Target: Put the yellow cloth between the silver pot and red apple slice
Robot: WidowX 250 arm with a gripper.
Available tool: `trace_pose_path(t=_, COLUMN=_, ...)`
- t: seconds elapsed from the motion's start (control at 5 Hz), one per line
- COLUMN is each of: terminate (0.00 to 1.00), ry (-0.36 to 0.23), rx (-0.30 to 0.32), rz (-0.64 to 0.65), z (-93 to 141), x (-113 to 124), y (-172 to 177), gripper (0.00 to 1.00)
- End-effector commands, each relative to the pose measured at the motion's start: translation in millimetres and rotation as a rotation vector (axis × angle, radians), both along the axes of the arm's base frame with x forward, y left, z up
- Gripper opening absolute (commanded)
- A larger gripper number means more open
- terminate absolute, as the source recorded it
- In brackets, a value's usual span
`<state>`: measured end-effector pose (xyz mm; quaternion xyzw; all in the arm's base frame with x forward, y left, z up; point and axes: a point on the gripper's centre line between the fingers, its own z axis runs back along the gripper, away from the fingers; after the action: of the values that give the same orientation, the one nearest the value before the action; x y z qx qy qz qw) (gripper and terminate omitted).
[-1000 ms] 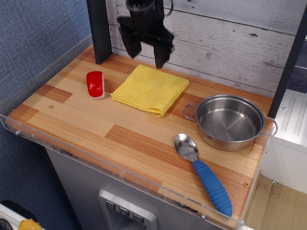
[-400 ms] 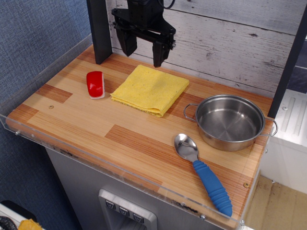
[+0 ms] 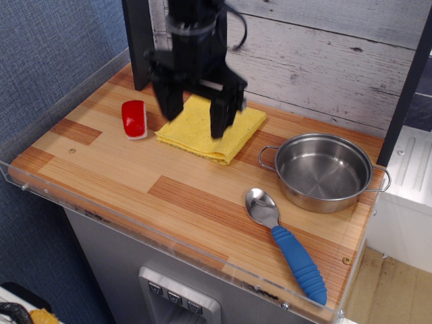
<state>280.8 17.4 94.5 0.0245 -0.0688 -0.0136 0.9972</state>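
The yellow cloth (image 3: 223, 137) lies folded flat on the wooden counter, between the red apple slice (image 3: 134, 118) at its left and the silver pot (image 3: 323, 171) at its right. My black gripper (image 3: 194, 119) hangs open over the cloth's left half, fingers pointing down, one finger (image 3: 170, 102) near the cloth's left edge and the other finger (image 3: 221, 115) over its middle. It holds nothing. It hides part of the cloth, and whether the fingertips touch the fabric cannot be told.
A steel spoon with a blue handle (image 3: 290, 250) lies in front of the pot. A dark post (image 3: 140, 40) stands at the back left. A clear plastic lip (image 3: 169, 239) runs along the counter's front edge. A white plank wall (image 3: 324, 61) is behind.
The gripper has come forward from above the cloth's back edge to over the cloth. It stays open. Cloth, apple slice, pot and spoon have not moved.
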Motion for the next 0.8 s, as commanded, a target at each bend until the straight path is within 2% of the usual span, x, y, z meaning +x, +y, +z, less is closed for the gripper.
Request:
trace_pose_path(t=0.0, terminate=0.00, ry=-0.003, rx=0.037, rz=0.001, z=9, x=-43, y=-20, gripper=1.00)
trace_pose_path(t=0.2, terminate=0.00, ry=0.022, rx=0.046, rz=-0.032, z=-2, x=-56, y=-33, gripper=1.00)
trace_pose_path(t=0.4, terminate=0.00, ry=0.045, rx=0.028, rz=-0.029, z=-13, x=-64, y=-40, gripper=1.00)
trace_pose_path(t=0.6, terminate=0.00, ry=0.045, rx=0.028, rz=-0.029, z=-13, x=-64, y=-40, gripper=1.00)
